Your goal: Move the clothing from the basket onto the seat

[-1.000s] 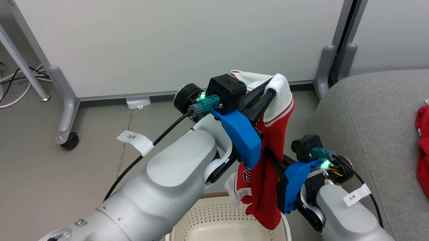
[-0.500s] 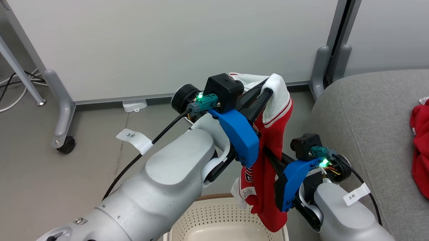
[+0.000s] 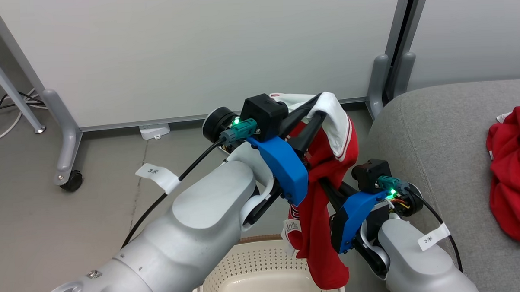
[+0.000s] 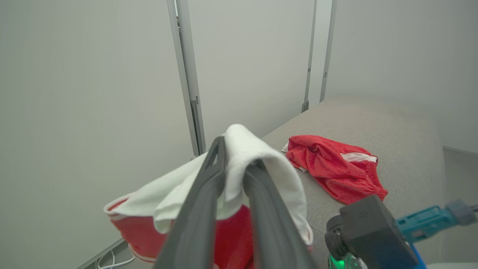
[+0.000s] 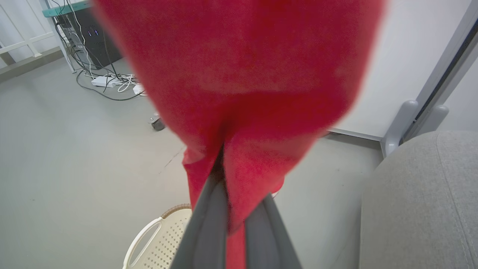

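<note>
A soft bright-red garment with white trim is held above the cream-white perforated plastic basket, clamped at its white edge by the left hand and lower down by the right hand. A second red garment is crumpled on the light-grey upholstered seat.

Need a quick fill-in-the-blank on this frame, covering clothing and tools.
1. The left tool pinches the held garment's ____ trim.
2. The right tool is shut on its ____ fabric.
3. The held garment hangs over the cream ____.
4. A second garment lies on the grey ____.
Missing: white; red; basket; seat.
</note>
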You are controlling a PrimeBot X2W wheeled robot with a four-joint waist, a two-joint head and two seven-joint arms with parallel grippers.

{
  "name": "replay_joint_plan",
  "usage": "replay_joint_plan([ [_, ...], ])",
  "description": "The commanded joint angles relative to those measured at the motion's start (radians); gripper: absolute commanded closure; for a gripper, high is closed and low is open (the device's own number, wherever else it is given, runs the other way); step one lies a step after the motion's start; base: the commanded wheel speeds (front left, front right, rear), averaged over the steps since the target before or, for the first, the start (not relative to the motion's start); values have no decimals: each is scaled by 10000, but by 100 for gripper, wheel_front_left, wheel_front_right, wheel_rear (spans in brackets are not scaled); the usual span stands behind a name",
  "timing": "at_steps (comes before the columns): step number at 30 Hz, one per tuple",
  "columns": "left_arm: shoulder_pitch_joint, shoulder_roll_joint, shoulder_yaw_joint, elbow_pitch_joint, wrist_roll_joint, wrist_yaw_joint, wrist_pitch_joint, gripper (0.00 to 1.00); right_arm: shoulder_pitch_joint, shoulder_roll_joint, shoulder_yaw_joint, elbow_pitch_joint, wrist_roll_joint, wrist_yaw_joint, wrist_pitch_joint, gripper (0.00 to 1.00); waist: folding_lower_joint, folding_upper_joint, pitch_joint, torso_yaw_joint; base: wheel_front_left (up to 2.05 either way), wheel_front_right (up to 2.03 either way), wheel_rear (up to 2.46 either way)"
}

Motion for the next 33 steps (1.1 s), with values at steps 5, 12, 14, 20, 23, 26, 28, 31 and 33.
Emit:
replay_joint_plan([
  [5, 889, 522, 1019, -1017, 877, 194, -57, 0, -146, -8, -57, -378, -140, 1, -301, 100, 0, -1, 52, -90, 0, 0, 0],
  [12, 2538, 1260, 2425, -2304, 1942, 444, -59, 0, 140, -10, -296, -1062, -625, 1, -472, 100, 0, -1, 186, -263, 0, 0, 0],
  [14, 2805, 1363, 2633, -2467, 2041, 469, -60, 0, 186, -10, -355, -1174, -726, 1, -484, 100, 0, -1, 205, -305, 0, 0, 0],
  [20, 4514, 1950, 3912, -3387, 2737, 608, -58, 0, 603, -10, -765, -2069, -1288, 1, -482, 100, 0, -1, 317, -662, 0, 0, 0],
  [23, 5284, 2189, 4541, -3765, 3083, 625, -56, 0, 902, -10, -951, -2643, -1520, 1, -364, 100, 0, -1, 378, -921, 0, 0, 0],
  [26, 6063, 2360, 5212, -4187, 3398, 669, -53, 0, 1247, -10, -1191, -3313, -1777, 1, -188, 100, 0, -1, 462, -1252, 0, 0, 0],
  [28, 6581, 2459, 5683, -4415, 3627, 722, -53, 0, 1488, -10, -1314, -3842, -1837, 1, -42, 100, 0, -1, 522, -1542, 0, 0, 0],
  [31, 7260, 2465, 6445, -4866, 3918, 838, -53, 0, 1857, -8, -1492, -4676, -1991, 1, 241, 100, 0, -1, 634, -2014, 0, 0, 0],
  [33, 7676, 2437, 6936, -5162, 4119, 860, -53, 0, 2154, -8, -1659, -5217, -2094, 1, 455, 100, 0, -1, 713, -2337, 0, 0, 0],
])
